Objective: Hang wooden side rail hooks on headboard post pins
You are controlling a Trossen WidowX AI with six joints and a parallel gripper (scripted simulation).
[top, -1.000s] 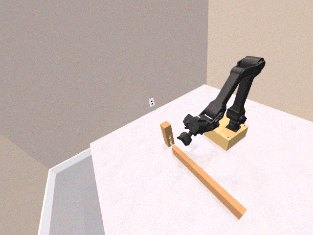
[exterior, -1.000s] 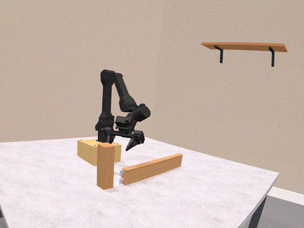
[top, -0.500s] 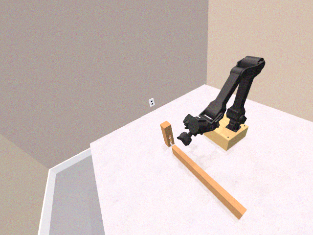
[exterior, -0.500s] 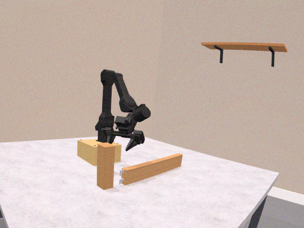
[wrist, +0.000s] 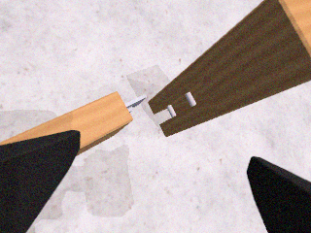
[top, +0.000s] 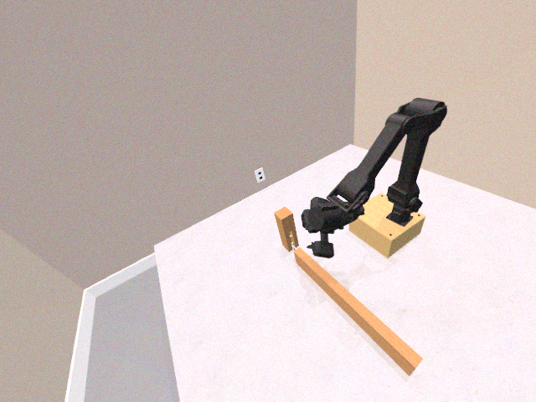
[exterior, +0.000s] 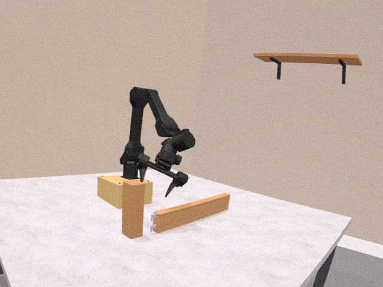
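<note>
The wooden rail (top: pixel 354 306) (exterior: pixel 191 210) (wrist: pixel 97 114) rests on the table along its length, standing on its narrow edge. Two steel hooks, an upper hook (exterior: pixel 152 216) and a lower hook (exterior: pixel 152 228), stick out of its near end, just short of the post and outside its slot. The headboard post (top: pixel 283 223) (exterior: pixel 133 210) (wrist: pixel 233 73) stands upright. Two pins, one pin (wrist: pixel 171 111) and another pin (wrist: pixel 190 99), show in its slot. My gripper (exterior: pixel 154 188) (wrist: pixel 163 151) is wide open and empty, above the table near the post and the hooked end, touching neither.
The arm's yellow wooden base block (top: pixel 372 238) (exterior: pixel 109 191) stands on the table (top: pixel 242 324) (exterior: pixel 77 247), behind the post in the exterior view. A wall shelf (exterior: pixel 309 58) hangs far off at the right. A wall outlet (top: pixel 260 174) is beyond the table edge.
</note>
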